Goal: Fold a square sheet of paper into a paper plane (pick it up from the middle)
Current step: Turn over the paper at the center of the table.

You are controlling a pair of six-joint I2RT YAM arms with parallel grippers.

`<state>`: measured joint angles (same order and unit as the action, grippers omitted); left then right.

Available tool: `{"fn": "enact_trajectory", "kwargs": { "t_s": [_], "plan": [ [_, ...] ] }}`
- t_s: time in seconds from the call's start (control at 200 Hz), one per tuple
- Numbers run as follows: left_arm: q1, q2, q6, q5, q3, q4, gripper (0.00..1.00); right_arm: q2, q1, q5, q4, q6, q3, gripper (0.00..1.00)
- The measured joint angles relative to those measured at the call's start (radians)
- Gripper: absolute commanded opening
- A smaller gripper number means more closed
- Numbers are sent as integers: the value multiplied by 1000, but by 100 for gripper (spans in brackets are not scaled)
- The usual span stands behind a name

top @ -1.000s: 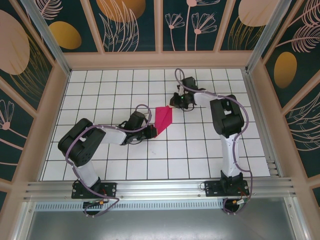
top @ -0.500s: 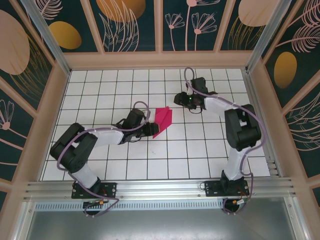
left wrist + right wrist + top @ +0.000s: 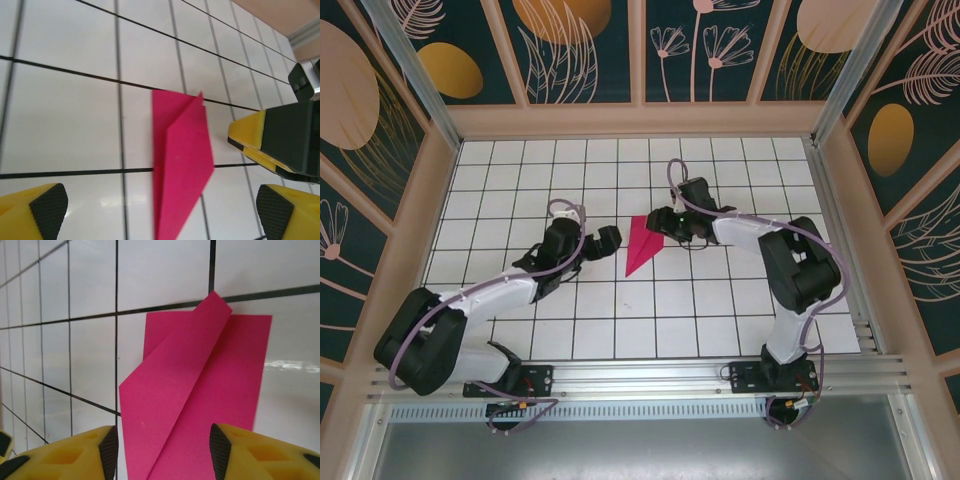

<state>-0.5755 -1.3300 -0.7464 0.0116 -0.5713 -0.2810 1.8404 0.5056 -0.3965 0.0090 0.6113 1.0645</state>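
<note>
The square sheet of paper (image 3: 642,243) is magenta-pink and folded into a slim pointed dart. It lies flat on the white grid table, tip toward the near edge. In the left wrist view the paper (image 3: 182,160) shows one flap standing slightly up. My left gripper (image 3: 607,239) is open just left of it, its fingers wide apart and off the paper (image 3: 160,214). My right gripper (image 3: 662,222) is open at the paper's wide far end. Its fingertips (image 3: 164,450) hover above the paper (image 3: 200,390) with nothing pinched.
The table (image 3: 720,300) is tiled white with black grid lines. A wooden frame wall (image 3: 640,120) closes the back and both sides. An aluminium rail (image 3: 640,375) runs along the near edge by the arm bases. The right gripper's yellow finger (image 3: 250,135) sits close to the paper.
The left gripper let go of the paper, opened wide and drew back to the left. The right gripper opened, swung away, then came back to the paper's far end. The paper now lies flat.
</note>
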Motion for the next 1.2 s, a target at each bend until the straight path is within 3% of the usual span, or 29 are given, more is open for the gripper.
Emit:
{"fn": "enact_trajectory", "kwargs": {
  "t_s": [0.41,1.201],
  "plan": [
    [49,51,-19,26,50,9,99,111,20,1,8,66,74,37],
    [80,12,-71,-19,50,16,99,139,20,55,-32,103,106,39]
  ]
}}
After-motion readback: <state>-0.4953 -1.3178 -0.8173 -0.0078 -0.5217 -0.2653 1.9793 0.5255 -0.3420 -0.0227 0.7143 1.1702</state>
